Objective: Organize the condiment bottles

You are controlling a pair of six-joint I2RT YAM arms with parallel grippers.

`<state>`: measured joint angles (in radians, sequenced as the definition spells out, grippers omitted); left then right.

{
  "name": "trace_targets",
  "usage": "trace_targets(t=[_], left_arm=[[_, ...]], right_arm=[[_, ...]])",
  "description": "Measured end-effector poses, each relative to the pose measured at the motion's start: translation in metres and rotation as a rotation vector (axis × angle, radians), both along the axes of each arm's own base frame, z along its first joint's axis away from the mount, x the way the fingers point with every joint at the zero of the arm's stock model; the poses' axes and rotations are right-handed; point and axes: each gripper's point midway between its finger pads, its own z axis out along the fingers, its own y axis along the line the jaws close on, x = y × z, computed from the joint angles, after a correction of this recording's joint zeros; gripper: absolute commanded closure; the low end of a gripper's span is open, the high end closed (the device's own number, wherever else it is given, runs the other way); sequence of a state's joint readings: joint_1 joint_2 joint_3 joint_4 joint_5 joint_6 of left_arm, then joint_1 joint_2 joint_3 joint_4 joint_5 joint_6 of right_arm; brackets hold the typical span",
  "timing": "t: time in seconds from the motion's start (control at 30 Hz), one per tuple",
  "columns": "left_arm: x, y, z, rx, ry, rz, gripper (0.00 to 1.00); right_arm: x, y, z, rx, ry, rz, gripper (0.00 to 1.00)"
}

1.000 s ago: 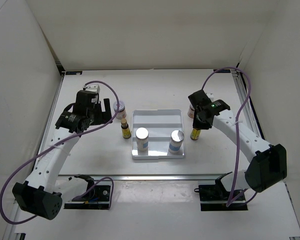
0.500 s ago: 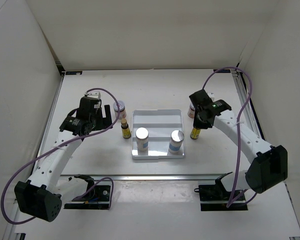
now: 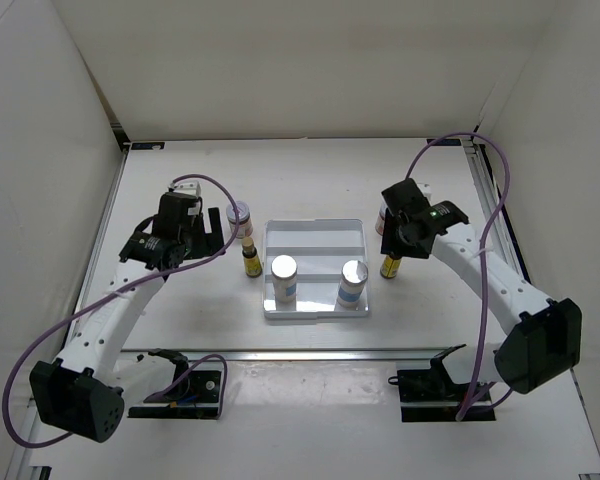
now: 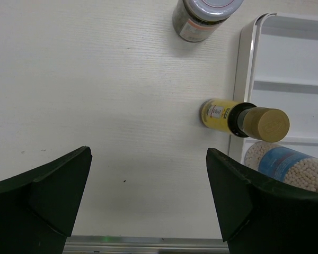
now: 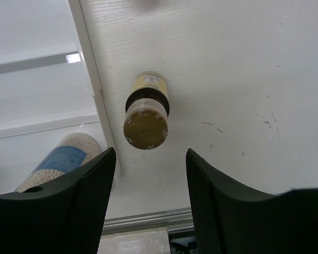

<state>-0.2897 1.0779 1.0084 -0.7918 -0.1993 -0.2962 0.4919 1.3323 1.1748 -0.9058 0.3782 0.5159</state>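
In the top view, two white cylinders with silver caps (image 3: 284, 277) (image 3: 353, 281) stand in the front row of the white tray (image 3: 315, 240). A tiny yellow-labelled bottle (image 3: 250, 260) and a squat jar (image 3: 239, 216) stand left of the tray. Another yellow bottle (image 3: 390, 266) and a jar (image 3: 383, 216), partly hidden by the arm, stand right of it. My left gripper (image 3: 220, 236) is open and empty, left of its bottle (image 4: 222, 115) and jar (image 4: 201, 16). My right gripper (image 3: 393, 243) is open and empty above its bottle (image 5: 147, 112), which is ahead of the fingertips.
The tray's rim (image 4: 245, 69) runs along the right of the left wrist view, with a blue-labelled cylinder (image 4: 291, 168) inside. The same kind of cylinder (image 5: 58, 161) shows left in the right wrist view. White walls enclose the table; a metal rail (image 3: 310, 352) runs along the near edge.
My left gripper has moved down a little, then held. My right gripper has opened wider. No bottle has moved.
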Motion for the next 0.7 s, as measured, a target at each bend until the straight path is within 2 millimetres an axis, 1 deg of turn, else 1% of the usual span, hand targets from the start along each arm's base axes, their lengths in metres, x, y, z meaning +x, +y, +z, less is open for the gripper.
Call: trace_targets(t=[0.1,0.37,0.5,0.6,0.63,0.7], left_arm=[[0.000,0.000,-0.001,0.001,0.003,0.000,0.00],[0.001,0.000,-0.004,0.004,0.015,0.000,0.00],[0.002,0.000,-0.007,0.007,0.024,0.000,0.00],[0.002,-0.001,-0.009,0.010,0.033,0.000,0.00],[0.002,-0.001,-0.010,0.011,0.036,0.000,0.00],[0.003,-0.001,-0.011,0.012,0.040,0.000,0.00]], right_arm=[[0.001,-0.001,-0.002,-0.009,0.005,0.002,0.40],[0.013,0.001,-0.017,-0.058,0.034,0.014,0.47],[0.019,0.000,-0.021,-0.064,0.031,0.008,0.55],[0.021,-0.001,-0.020,-0.063,0.024,0.004,0.63],[0.022,0.000,-0.020,-0.058,0.019,0.002,0.69],[0.024,0.000,-0.019,-0.058,0.013,0.003,0.75]])
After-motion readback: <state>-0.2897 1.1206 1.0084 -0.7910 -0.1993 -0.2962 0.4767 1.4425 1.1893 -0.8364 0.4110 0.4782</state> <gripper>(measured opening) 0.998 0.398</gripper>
